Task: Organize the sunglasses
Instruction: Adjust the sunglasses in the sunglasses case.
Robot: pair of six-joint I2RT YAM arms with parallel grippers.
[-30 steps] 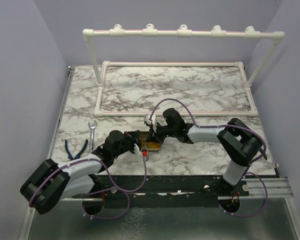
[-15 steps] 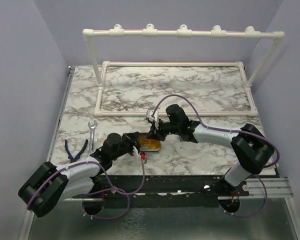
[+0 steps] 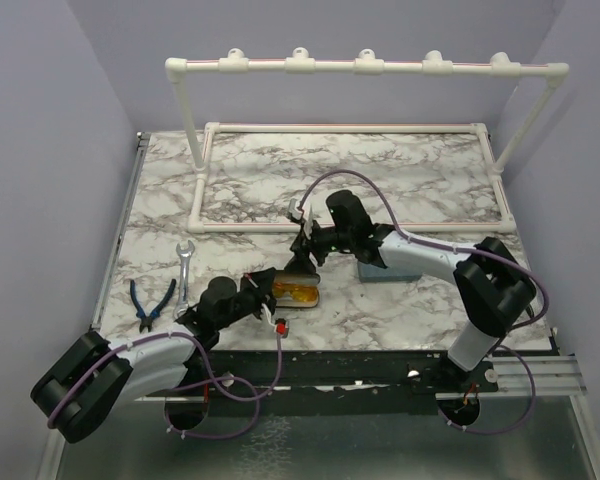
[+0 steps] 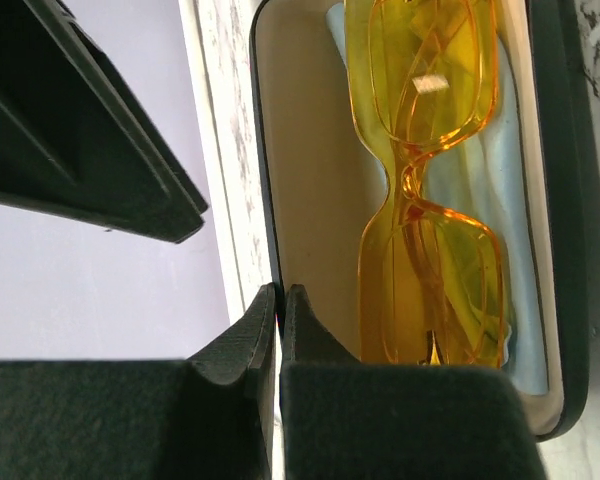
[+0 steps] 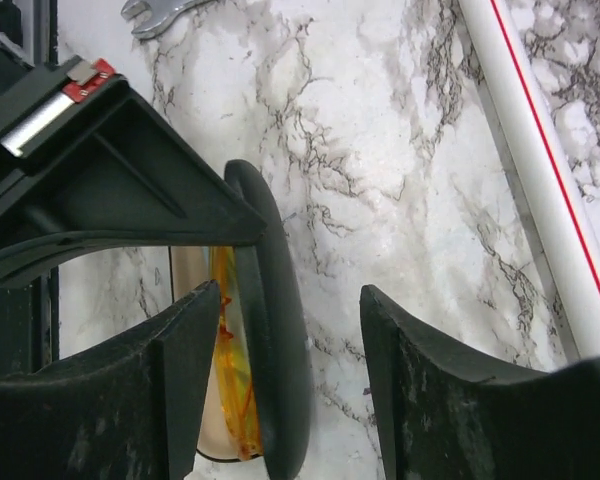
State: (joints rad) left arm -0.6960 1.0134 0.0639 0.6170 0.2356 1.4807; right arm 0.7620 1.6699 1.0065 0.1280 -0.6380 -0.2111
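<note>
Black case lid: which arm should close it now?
Right. The right gripper is open, fingers either side of the raised lid, so it can probably push it shut. The left gripper is pinching the black case rim.

Pale lavender walls close in on three sides. A table with a grey-veined white marble top fills the middle under soft, even light. A white pipe frame stands over its far half. A dull metal shelf runs below the near edge.
</note>
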